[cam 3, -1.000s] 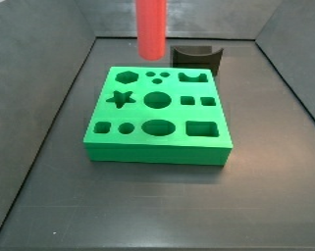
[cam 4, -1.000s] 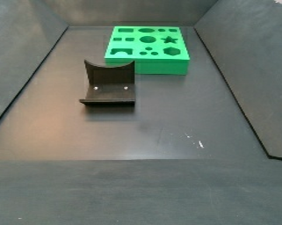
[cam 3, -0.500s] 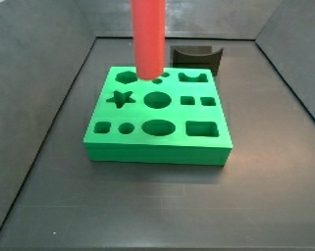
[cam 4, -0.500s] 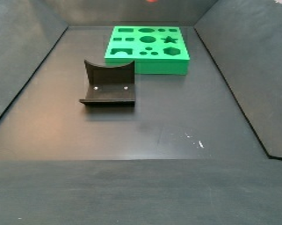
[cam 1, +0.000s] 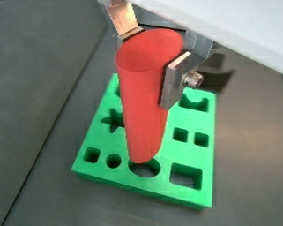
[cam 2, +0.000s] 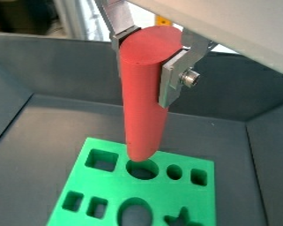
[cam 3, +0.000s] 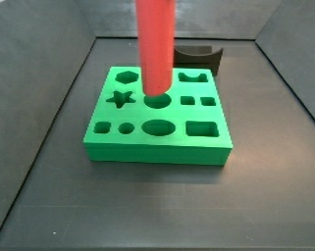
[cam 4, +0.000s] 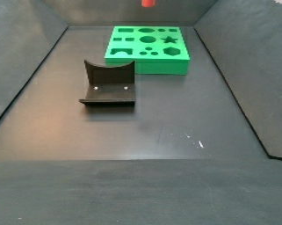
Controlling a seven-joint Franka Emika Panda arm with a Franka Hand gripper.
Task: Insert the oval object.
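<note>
the hand (cam 1: 152, 55) pinches the top of the oval object (cam 1: 145, 99), a red peg held upright above the green block (cam 3: 160, 122). its lower end hangs over the block's holes. the fixture (cam 4: 108, 84) stands apart on the tabletop (cam 4: 155, 141).

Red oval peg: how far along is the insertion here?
Done: the gripper is shut on the tall red oval peg and holds it upright over the green block with shaped holes. In hand: the peg's tip hangs above the holes, not yet in one. Left: lowering it into the oval hole and releasing.
</note>
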